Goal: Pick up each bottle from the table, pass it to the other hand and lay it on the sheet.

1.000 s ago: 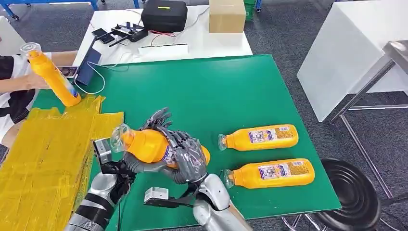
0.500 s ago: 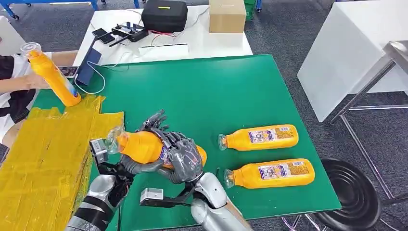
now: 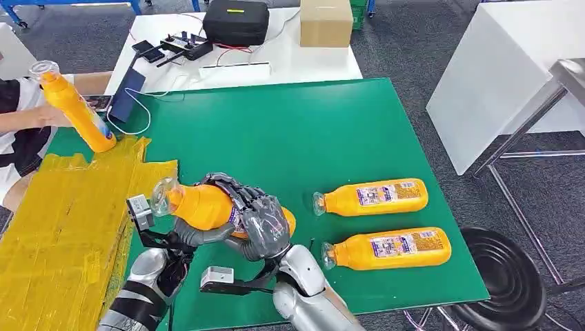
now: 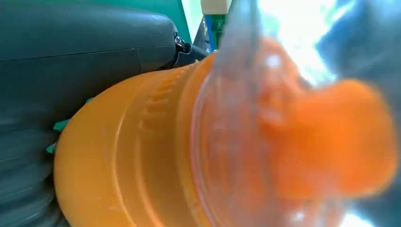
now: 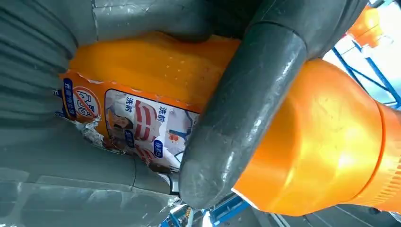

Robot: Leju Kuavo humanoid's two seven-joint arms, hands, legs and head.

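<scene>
Above green table (image 3: 310, 131), orange-filled bottle (image 3: 200, 205) in both hands.

We see a grey floor (image 3: 428, 48). Beyond the green table (image 3: 303, 131) stands a white table (image 3: 290, 62), a white block (image 3: 497, 83) to the right, a black stool (image 3: 510, 276) near it.

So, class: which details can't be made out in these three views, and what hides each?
- Held bottle: lower body covered by the right hand, head view.
- Its cap: blurred, left wrist view.
- Left hand: fingers behind the bottle, head view.
- Person: cut by the edge.
</scene>
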